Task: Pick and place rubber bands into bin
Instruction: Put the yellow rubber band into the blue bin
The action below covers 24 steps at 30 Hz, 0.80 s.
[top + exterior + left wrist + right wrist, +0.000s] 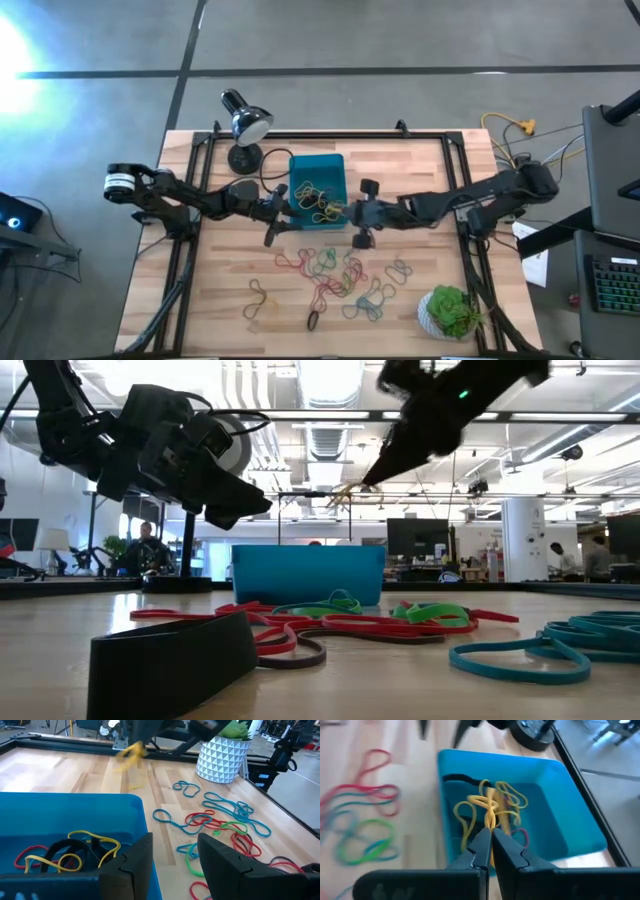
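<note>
2 grippers: right gripper (489, 836) pinching yellow rubber band (487, 805), left gripper (172, 855) agape.

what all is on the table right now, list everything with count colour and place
bin: one, teal, middle back of the table, bands inside
bands in bin: several, yellow, red and black
held band: one, yellow, hanging from the right claw above the bin
loose bands: many, red, green, blue and dark, spread on the wood in front of the bin
lamp: one, black, back left, beside the bin
plant: one, green in a white pot, front right corner
table: one, light wood with a black frame
left claw: open, at the bin's left edge, empty
right claw: shut on the held band, over the bin
</note>
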### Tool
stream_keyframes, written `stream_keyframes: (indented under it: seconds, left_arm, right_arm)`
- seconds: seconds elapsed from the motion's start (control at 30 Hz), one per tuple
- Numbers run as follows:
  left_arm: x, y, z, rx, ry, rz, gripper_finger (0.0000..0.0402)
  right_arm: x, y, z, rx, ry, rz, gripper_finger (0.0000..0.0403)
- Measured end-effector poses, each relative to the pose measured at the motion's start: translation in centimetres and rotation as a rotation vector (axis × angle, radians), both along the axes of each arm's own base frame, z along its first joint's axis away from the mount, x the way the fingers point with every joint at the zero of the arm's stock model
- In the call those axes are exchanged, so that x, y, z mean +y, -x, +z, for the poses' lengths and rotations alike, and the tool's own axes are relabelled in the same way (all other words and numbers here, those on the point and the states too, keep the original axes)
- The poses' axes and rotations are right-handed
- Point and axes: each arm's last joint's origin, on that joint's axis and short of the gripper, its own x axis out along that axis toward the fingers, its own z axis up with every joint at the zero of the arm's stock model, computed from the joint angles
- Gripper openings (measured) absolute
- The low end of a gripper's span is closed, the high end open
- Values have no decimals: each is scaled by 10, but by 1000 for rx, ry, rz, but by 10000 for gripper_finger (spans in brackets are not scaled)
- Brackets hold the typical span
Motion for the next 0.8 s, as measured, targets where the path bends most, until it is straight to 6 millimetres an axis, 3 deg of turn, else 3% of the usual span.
stream_keyframes:
  seconds: [0.4, 0.63, 0.8]
  left_arm:
    - [0, 0, 0, 0, 1, -6, 141]
    - [0, 0, 0, 1, 1, -7, 141]
    - [0, 0, 0, -2, -8, -9, 141]
  right_arm:
    - [-57, -53, -25, 79, -20, -118, 8]
    - [-73, -68, -29, 94, -72, -166, 8]
    - [-77, -70, -32, 111, -195, -92, 8]
